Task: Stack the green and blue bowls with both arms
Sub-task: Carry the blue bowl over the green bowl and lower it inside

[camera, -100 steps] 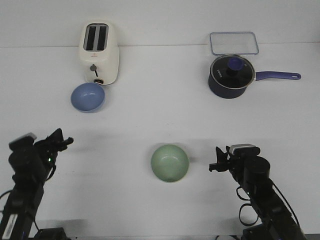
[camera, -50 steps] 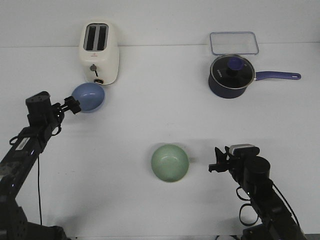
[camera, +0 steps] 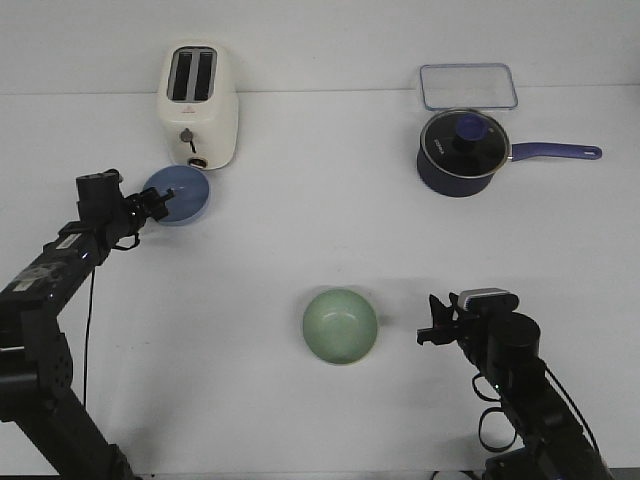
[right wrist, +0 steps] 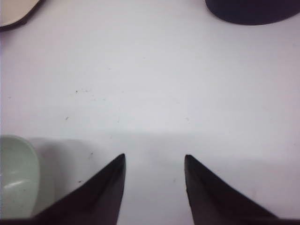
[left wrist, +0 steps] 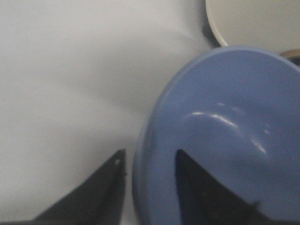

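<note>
Upper left of frame: left gripper point(camera: 155, 205) spread, fingers straddling the blue bowl's point(camera: 181, 193) near rim, beside toaster point(camera: 198, 105). Lower centre: green bowl point(camera: 340, 326), just left of right gripper point(camera: 432, 327), spread, holding nothing.
</note>
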Action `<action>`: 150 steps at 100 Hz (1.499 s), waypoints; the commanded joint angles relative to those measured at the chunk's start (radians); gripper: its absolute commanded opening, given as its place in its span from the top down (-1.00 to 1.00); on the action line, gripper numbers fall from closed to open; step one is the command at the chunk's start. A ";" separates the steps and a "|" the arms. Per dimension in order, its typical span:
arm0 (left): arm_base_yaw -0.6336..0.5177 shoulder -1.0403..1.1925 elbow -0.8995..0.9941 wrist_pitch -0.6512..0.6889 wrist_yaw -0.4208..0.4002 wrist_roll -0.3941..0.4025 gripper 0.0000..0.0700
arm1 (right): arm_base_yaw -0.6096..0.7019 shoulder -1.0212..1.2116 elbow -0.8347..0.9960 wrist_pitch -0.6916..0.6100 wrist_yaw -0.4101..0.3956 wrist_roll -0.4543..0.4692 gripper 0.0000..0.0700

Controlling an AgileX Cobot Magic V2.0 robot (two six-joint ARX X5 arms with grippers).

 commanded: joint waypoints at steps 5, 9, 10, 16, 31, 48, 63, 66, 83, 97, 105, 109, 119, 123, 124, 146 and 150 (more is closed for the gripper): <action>-0.001 0.006 0.026 0.012 0.019 -0.005 0.96 | 0.002 0.003 0.003 0.009 0.000 -0.002 0.26; -0.001 -0.002 0.026 0.007 0.040 -0.006 0.96 | 0.002 0.003 0.003 0.009 0.000 -0.002 0.26; -0.001 -0.005 0.026 0.005 0.046 -0.006 0.96 | 0.002 0.003 0.003 0.009 0.000 -0.002 0.26; -0.001 -0.027 0.026 -0.011 0.079 -0.006 0.96 | 0.002 0.003 0.003 0.009 0.000 -0.002 0.26; -0.002 -0.130 0.026 -0.095 0.187 0.005 0.96 | 0.002 0.003 0.003 0.009 0.000 -0.002 0.26; -0.042 -0.294 0.026 -0.239 0.226 0.090 0.96 | 0.002 0.003 0.003 0.009 0.000 -0.002 0.26; -0.126 -0.418 0.000 -0.346 0.278 0.137 0.96 | 0.002 0.003 0.003 0.009 0.000 -0.002 0.26; -0.150 -0.442 -0.019 -0.346 0.295 0.137 0.96 | 0.002 0.003 0.003 0.009 0.000 -0.002 0.27; -0.349 -0.546 -0.157 -0.342 0.326 0.137 0.96 | 0.002 0.003 0.003 0.009 0.000 -0.001 0.26; -0.515 -0.550 -0.244 -0.267 0.326 0.109 0.96 | 0.002 0.003 0.003 0.009 0.000 -0.002 0.27; -0.595 -0.528 -0.274 -0.192 0.326 0.073 0.96 | 0.002 0.003 0.003 0.009 0.000 -0.002 0.27; -0.629 -0.510 -0.275 -0.176 0.326 0.072 0.96 | 0.002 0.003 0.003 0.010 -0.001 -0.002 0.27; -0.687 -0.459 -0.275 -0.128 0.325 0.068 0.96 | 0.002 0.003 0.003 0.009 0.000 -0.002 0.27; -0.705 -0.440 -0.275 -0.103 0.323 0.065 0.96 | 0.002 0.003 0.003 0.010 0.000 -0.002 0.26; -0.710 -0.435 -0.275 -0.095 0.321 0.064 0.96 | 0.002 0.003 0.003 0.010 0.000 -0.002 0.26; -0.743 -0.359 -0.274 0.021 0.288 0.026 0.39 | 0.002 0.003 0.003 0.009 0.000 -0.002 0.26; -0.743 -0.359 -0.274 0.027 0.289 0.022 0.04 | 0.002 0.003 0.003 0.009 0.000 -0.002 0.26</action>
